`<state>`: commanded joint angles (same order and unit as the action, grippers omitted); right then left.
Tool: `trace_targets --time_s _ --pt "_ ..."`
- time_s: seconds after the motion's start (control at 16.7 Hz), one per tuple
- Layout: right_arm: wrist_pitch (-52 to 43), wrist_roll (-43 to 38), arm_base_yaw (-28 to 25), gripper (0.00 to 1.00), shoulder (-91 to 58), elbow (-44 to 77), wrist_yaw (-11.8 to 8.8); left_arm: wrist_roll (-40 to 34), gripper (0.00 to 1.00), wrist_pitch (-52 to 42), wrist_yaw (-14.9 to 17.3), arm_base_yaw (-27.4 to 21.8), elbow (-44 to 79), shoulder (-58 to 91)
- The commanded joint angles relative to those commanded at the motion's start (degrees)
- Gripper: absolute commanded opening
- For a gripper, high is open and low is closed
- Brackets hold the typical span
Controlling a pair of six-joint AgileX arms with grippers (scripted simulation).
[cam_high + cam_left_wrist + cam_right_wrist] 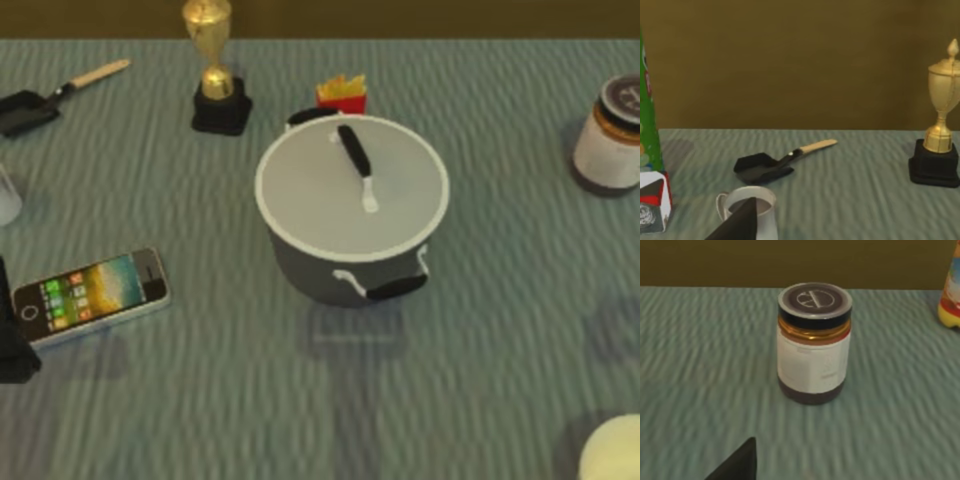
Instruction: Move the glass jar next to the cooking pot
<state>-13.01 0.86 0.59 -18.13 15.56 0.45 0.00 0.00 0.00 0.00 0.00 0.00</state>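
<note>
The glass jar stands upright at the table's right edge, with a dark lid, an orange-brown band, a white label and a dark base. The right wrist view shows the jar straight ahead of my right gripper and well apart from it. Only one dark finger shows, with nothing held. The cooking pot, large, dark grey and pale-lidded, sits mid-table, far left of the jar. My left gripper is parked at the left edge, one finger over a white mug.
Behind the pot stand a gold trophy and a box of fries. A black shovel, the mug and a phone lie at the left. A pale round object sits at the front right.
</note>
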Motion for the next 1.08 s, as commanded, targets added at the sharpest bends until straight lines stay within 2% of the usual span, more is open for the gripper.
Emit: trace_targets --time_s 0.36,1.08 --pt "-17.7 2.1 0.4 1.0 -27.8 29.9 0.2 0.0 1.0 0.0 0.0 0.0 0.0 0.0" --pt "-57.3 8.0 0.2 1.0 -94.8 104.4 -0.3 0.0 1.0 0.0 0.0 0.0 0.0 0.0"
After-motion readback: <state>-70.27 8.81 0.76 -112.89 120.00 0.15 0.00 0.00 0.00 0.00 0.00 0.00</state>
